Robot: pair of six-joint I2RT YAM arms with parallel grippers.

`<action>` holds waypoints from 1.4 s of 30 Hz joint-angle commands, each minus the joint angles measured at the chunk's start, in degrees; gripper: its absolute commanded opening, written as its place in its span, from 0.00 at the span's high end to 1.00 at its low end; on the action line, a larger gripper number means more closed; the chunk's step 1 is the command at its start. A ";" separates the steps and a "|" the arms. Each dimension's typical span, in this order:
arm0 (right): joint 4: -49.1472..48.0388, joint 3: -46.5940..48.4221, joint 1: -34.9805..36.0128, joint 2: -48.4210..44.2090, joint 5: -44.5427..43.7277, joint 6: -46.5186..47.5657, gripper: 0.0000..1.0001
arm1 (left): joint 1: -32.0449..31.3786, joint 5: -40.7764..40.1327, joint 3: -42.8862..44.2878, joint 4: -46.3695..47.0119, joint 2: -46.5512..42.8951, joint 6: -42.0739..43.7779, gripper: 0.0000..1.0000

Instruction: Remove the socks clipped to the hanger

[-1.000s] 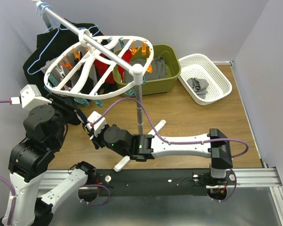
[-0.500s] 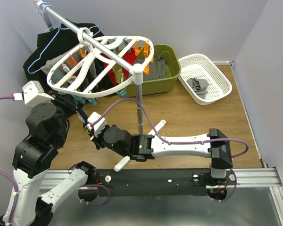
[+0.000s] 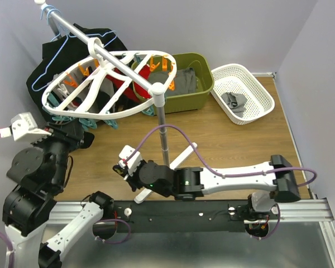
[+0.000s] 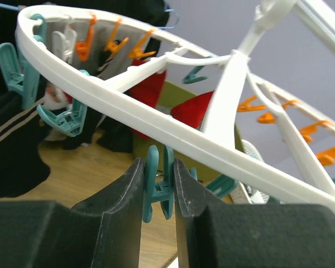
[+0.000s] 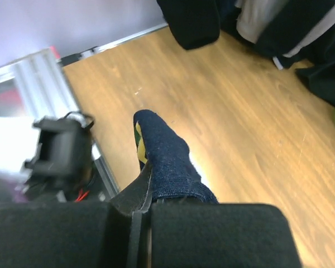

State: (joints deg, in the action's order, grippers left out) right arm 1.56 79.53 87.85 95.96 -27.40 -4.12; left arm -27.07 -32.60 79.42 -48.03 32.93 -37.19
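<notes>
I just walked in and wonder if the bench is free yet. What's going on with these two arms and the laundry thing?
The arms are unclipping socks from the white peg hanger. The left claw is pinched around a teal peg on the hanger's rim. The right claw is shut on a navy sock with a yellow mark, held low over the wooden table, apart from the hanger. Red socks hang under the frame, so the job isn't finished.

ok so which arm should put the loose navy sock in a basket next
Right, most likely: the right hand is shut on the navy sock, which hangs free of the hanger, and the white basket sits on its side. The left hand is clamped on a teal peg.
</notes>
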 commanded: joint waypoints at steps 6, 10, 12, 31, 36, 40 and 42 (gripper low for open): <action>10.89 -10.09 2.50 -15.71 -2.92 -10.55 0.99 | 0.00 10.27 -2.69 8.74 -7.96 3.44 1.00; 16.44 -12.90 2.58 -20.63 -7.47 -13.98 0.99 | -0.09 12.82 -2.95 10.84 -8.67 3.61 1.00; 20.82 -13.96 2.58 -23.61 -10.12 -17.58 0.99 | 0.00 13.88 -2.95 11.55 -9.19 3.88 1.00; 55.23 -16.77 -8.47 -32.50 -27.82 -55.39 0.99 | 0.00 24.68 -4.18 16.22 -12.53 0.37 1.00; 46.79 -19.93 -21.46 -35.22 -22.88 -47.24 0.99 | -0.09 27.15 -5.85 15.60 -13.59 -2.09 1.00; 36.42 -19.59 -35.88 -34.36 -13.14 -36.68 0.99 | -0.09 28.03 -6.55 15.60 -14.56 -3.41 1.00; 34.40 -18.10 -45.25 -32.17 -6.11 -31.68 0.99 | 0.00 28.81 -6.99 15.60 -14.65 -4.03 1.00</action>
State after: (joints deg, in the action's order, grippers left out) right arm 46.02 59.57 57.93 61.69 -46.70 -47.81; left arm -27.11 -8.69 72.64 -33.91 20.21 -38.92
